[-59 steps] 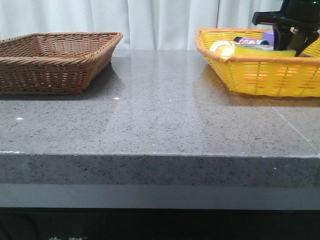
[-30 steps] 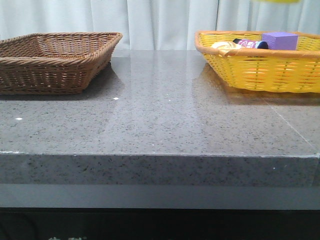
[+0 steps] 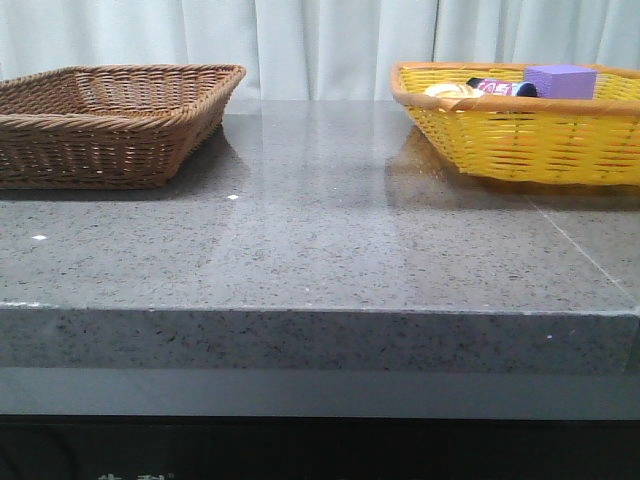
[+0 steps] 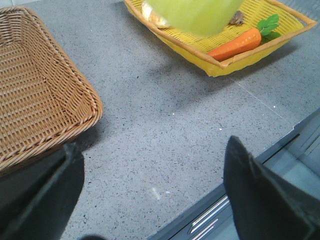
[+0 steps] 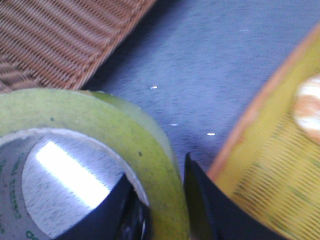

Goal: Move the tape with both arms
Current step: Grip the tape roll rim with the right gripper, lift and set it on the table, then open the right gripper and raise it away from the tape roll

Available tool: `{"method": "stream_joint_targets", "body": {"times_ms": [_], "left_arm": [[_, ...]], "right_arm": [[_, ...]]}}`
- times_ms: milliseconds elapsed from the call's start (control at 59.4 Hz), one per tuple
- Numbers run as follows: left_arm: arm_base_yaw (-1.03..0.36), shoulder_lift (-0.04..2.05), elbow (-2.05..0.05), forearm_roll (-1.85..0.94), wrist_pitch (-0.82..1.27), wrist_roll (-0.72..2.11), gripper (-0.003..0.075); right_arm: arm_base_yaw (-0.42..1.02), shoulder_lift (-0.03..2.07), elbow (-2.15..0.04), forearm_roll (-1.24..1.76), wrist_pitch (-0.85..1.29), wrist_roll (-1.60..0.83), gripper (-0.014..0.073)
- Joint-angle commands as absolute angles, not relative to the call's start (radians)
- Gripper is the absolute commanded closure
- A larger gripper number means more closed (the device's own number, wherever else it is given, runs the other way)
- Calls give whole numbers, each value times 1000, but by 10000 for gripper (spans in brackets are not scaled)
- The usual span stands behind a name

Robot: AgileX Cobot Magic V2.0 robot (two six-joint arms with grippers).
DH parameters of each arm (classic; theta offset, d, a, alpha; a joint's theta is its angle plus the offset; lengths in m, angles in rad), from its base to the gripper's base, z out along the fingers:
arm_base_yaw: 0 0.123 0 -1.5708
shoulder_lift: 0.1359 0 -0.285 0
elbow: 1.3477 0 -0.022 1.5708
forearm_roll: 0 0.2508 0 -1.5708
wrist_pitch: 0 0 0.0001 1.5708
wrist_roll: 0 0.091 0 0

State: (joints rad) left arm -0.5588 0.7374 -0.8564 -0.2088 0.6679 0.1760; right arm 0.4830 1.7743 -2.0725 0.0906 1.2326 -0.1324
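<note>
**A:** What's the room like on my feed? I've got pale curtains behind a grey speckled stone surface, glossy enough to throw reflections, with a thin seam running across it near the yellow basket. A brown wicker basket sits on the left, and it looks bare from the left wrist view. Neither arm shows in the front view.

**B:** And the tape?

**A:** The tape is up off the surface. In the right wrist view the right end effector is clamped on it, 1 finger inside the core and 1 outside the yellow band. The left wrist view catches the roll as a blurred yellow-green shape hanging over the yellow basket's near corner.

**B:** So which step are we in?

**A:** I'd judge the pick is done and I'm carrying it toward the middle to set it down. The left end effector has its 2 fingers spread wide, holding nothing, over the open stretch between the baskets.

**B:** What does the next move need?

**A:** I'd set the roll down on the open surface between the baskets, for the left to pick up. The roll has to rest on the surface before the right lets go, then the left can grip it.

**B:** Anything else in the yellow basket?

**A:** A purple box, a toy carrot, a pale round thing. None of it matters here.
</note>
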Motion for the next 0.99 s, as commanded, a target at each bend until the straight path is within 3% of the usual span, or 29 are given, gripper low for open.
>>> {"method": "stream_joint_targets", "body": {"times_ms": [0,741,808,977], "left_arm": [[-566,740,-892,-229,591,173,153],[-566,740,-892,-229,591,173,153],[-566,740,-892,-229,591,173,153],[-566,740,-892,-229,591,173,153]], "right_arm": [[524,1755,-2077,73,1161,-152,484],[571,2015,-2060,-63,1164,-152,472],[571,2019,-2060,-63,1158,-152,425],[571,2020,-2063,-62,1150,-151,184]]}}
